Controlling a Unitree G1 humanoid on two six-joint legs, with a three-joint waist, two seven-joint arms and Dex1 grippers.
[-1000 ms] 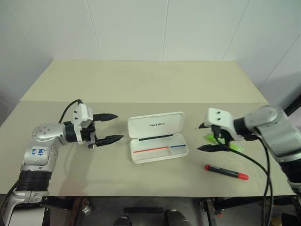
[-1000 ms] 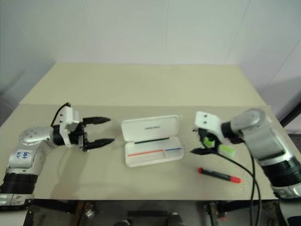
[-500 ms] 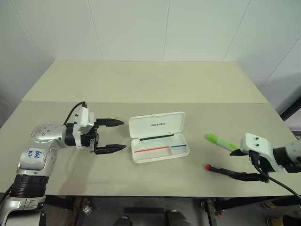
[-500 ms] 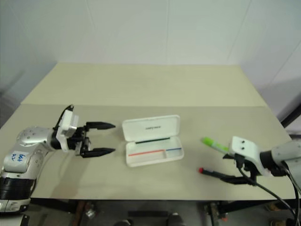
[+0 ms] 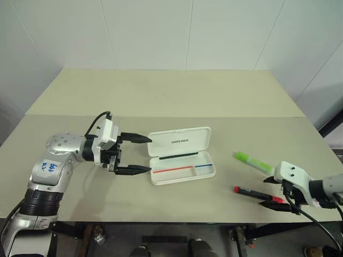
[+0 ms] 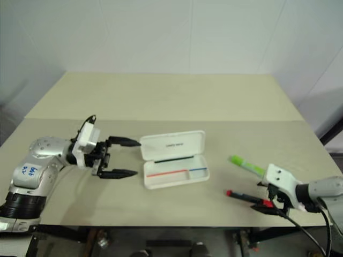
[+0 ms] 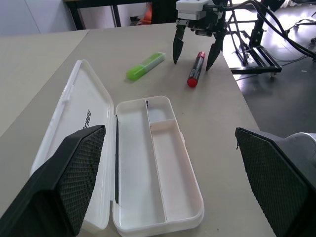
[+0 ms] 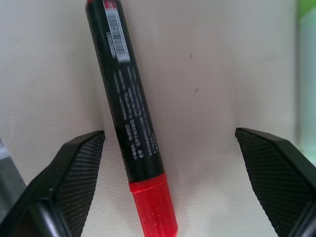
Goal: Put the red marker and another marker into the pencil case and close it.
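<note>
Two grippers flank an open pencil case (image 5: 181,156) on the beige table (image 5: 177,93) in the head camera's views. The case lies at the table's front middle, lid folded back, its tray showing a red and blue stripe. The left gripper (image 5: 142,154) hangs level just beside the case's left end, fingers spread wide and empty. Off to the right, the lime-green highlighter (image 5: 253,161) lies on the table, and nearer the front edge lies the red marker (image 5: 259,195). The right gripper (image 5: 274,193) is down at that marker's red end, one black finger on each side, spread apart with nothing gripped.

The left wrist view looks along the open case (image 7: 148,158), its divided tray bare. Past it lie the highlighter (image 7: 145,65) and the red marker (image 7: 195,68), with the right gripper (image 7: 195,53) standing over the marker, fingers apart.

The right wrist view has the red marker (image 8: 130,118) lying on the table between two parted fingers (image 8: 74,168), closer to one, touching neither. A strip of the green highlighter (image 8: 306,74) shows at the edge.
</note>
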